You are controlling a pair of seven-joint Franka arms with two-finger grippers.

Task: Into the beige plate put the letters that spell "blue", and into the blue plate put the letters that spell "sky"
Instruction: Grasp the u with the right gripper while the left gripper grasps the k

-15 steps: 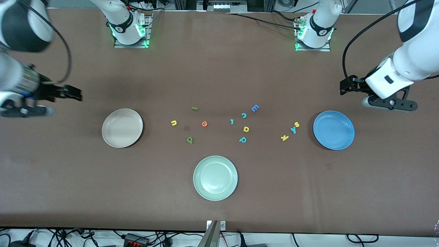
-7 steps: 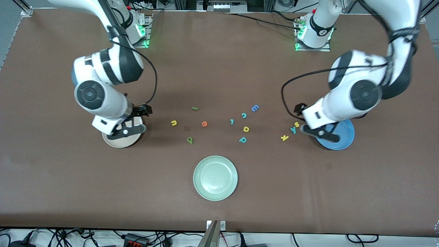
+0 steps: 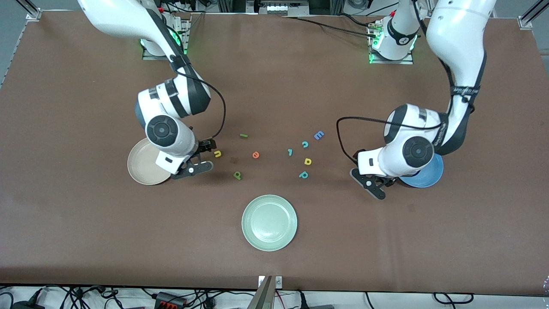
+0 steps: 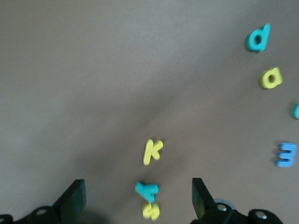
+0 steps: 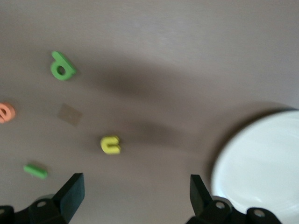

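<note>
surface (image 3: 274, 86): brown; we place everything by the green plate (image 3: 269, 222).
beige plate (image 3: 143, 165): empty, toward the right arm's end from it.
blue plate (image 3: 431, 174): empty, toward the left arm's end.
right gripper (image 5: 135, 198): fingers apart, over the yellow u (image 5: 111, 144); we could knock it away.
left gripper (image 4: 138, 198): fingers apart, over s (image 4: 151, 211), y (image 4: 147, 189), k (image 4: 152, 151); they sit close, so we might pinch two.

Foam letters (image 3: 256, 155) loose on table, beige plate (image 3: 141, 165), blue plate (image 3: 431, 176)
</note>
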